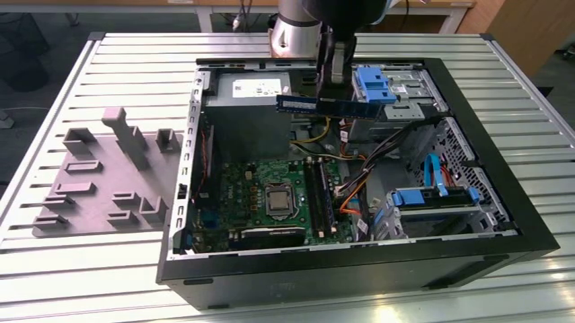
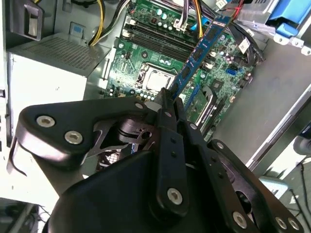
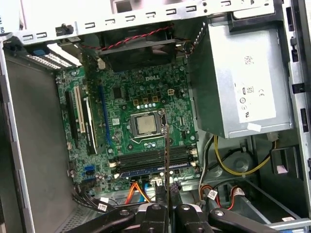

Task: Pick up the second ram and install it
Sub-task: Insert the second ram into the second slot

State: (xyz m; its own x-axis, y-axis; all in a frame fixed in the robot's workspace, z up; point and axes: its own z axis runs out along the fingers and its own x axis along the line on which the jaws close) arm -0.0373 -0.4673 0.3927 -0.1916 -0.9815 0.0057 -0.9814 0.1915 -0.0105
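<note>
Above the open black computer tower (image 1: 359, 279), toward twelve o'clock in the exterior view, the black two-fingered claw (image 1: 330, 94) is clamped on the second ram (image 1: 328, 107), a long dark-blue circuit-board stick with black chips. It is gripped at mid-length and hangs level, long edge down, probably so that its contact edge can meet a slot squarely. It touches nothing else. The grey metal power supply (image 1: 247, 111) is at its nine o'clock and the bright blue plastic drive bracket (image 1: 373, 84) at its two o'clock. The green motherboard (image 1: 260, 195) lies at its six o'clock, its long black memory slots (image 1: 316, 192) well apart from the stick. In the first wrist view the stick shows edge-on and crosses the slots, so I judge it not yet lined up with them. The slatted aluminium counter (image 1: 134, 60) carries the tower.
</note>
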